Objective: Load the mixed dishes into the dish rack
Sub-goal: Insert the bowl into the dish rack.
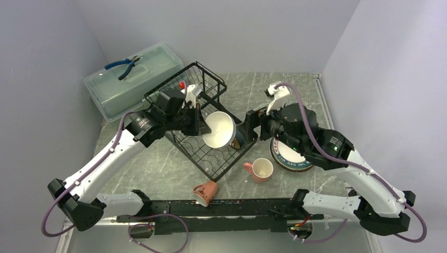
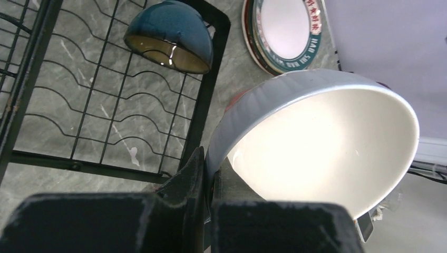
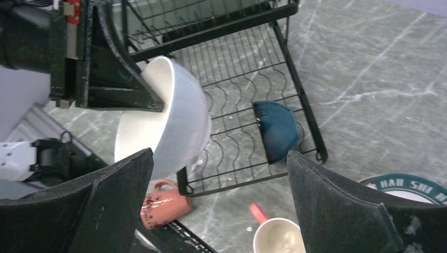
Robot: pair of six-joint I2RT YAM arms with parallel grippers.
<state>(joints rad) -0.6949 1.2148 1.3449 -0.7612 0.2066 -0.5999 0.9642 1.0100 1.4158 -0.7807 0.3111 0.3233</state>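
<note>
My left gripper (image 1: pixel 203 124) (image 2: pixel 213 163) is shut on the rim of a white bowl (image 1: pixel 220 129) (image 2: pixel 321 142). It holds the bowl tilted on its side over the black wire dish rack (image 1: pixel 235 158) (image 2: pixel 203 100). A small teal bowl (image 2: pixel 171 34) (image 3: pixel 278 129) lies tipped in the rack's near right corner. My right gripper (image 1: pixel 253 124) (image 3: pixel 219 155) is open and empty, hovering by the rack's right end above the teal bowl. A stack of plates, topped by the white one with a teal lettered rim (image 1: pixel 290 158) (image 2: pixel 287 31), lies under the right arm. One pink mug (image 1: pixel 261 169) (image 3: pixel 277 237) stands upright. Another (image 1: pixel 205 192) (image 3: pixel 163 205) lies on its side.
A translucent pale green lidded box (image 1: pixel 132 79) with blue-handled pliers (image 1: pixel 124 66) on its lid stands at the back left, touching the rack's far corner. Grey walls close in on the left, back and right. The arm bases' rail (image 1: pixel 221 208) runs along the near edge.
</note>
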